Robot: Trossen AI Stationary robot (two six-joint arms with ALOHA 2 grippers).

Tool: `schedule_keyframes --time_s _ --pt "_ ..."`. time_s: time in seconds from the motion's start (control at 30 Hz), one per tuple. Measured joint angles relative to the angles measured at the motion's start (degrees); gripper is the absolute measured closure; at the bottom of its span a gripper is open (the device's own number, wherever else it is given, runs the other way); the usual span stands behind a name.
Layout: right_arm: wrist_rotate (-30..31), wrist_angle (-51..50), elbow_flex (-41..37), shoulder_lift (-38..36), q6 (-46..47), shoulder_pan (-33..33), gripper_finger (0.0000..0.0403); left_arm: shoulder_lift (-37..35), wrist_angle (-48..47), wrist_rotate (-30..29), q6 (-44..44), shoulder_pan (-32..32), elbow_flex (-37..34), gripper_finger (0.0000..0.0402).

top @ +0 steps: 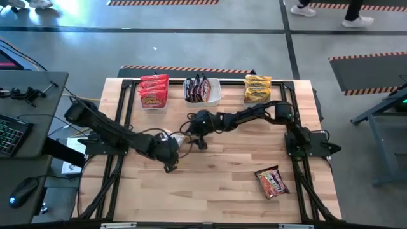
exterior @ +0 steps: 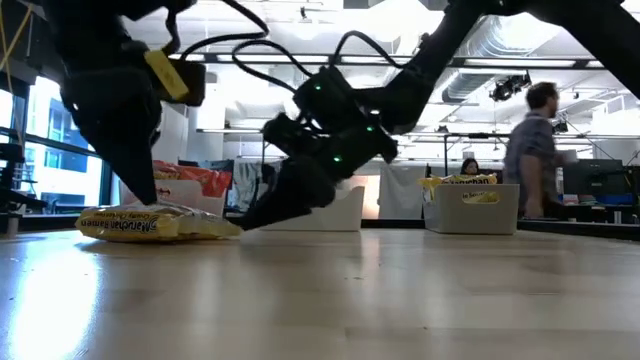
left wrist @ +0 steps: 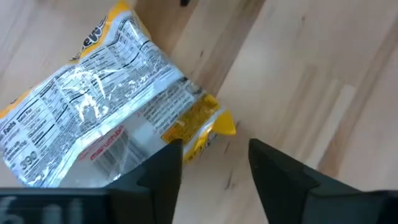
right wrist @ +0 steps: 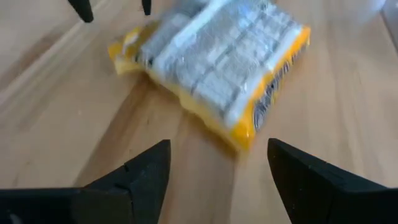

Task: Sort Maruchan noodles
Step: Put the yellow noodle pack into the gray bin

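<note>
Yellow packet [left wrist: 93, 118]: lies flat on the table [top: 216, 184] between the two grippers, printed back side up, silver panel with nutrition text showing. Nothing lifts it.

Left gripper [left wrist: 214, 165]: fingers parted, nothing between them. One corner of the yellow packet sits just in front of one fingertip; the rest of the packet stretches away to that side. In the low view the fingers come down near the middle of the packet's length, and I cannot tell whether they touch it.

Right gripper [right wrist: 217, 168]: fingers spread wide, empty. The yellow packet lies just ahead of the fingertips, slightly askew, near but apart from them. From above, this gripper [top: 201, 141] points at the packet from the side opposite the left gripper [top: 170, 166].

Far side of the packet, seen from the right gripper: two thin dark fingertips of the other arm stand at the packet's far end.

Beyond both grippers, far table edge: three white tubs in a row. Red packets [top: 154, 91] in one, dark maroon packets [top: 198, 88] in the middle tub [top: 215, 97], yellow packets [top: 257, 88] in the third.

Stray red packet [top: 273, 182]: alone on the bare wood, well behind the right gripper and off to its side, near the front table edge, slightly tilted.

Room behind: a person [exterior: 530, 150] stands past the table's far edge, beside the tub of yellow packets.
</note>
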Motion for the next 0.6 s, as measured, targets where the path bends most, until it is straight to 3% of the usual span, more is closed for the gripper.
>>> schedule_keyframes --time_s 0.17,0.33,0.47,0.6 --pt "0.69 1.76 -7.25 -4.62 0.17 -1.6 0.0155 3.27 2.12 -4.39 -2.82 -0.15 0.02 0.0202" --pt "3.15 10.7 -16.45 -9.77 3.23 -2.76 0.0155 5.9 5.86 -7.63 -2.95 0.2 0.17 0.0204" --pt "5.43 17.26 -21.79 -12.8 5.65 -2.98 0.0155 7.91 6.38 -7.97 -4.04 1.86 0.17 0.0228" --pt "5.92 18.63 -24.41 -14.18 6.75 -2.93 0.0155 8.64 5.84 -7.56 -2.12 2.66 0.13 0.0277"
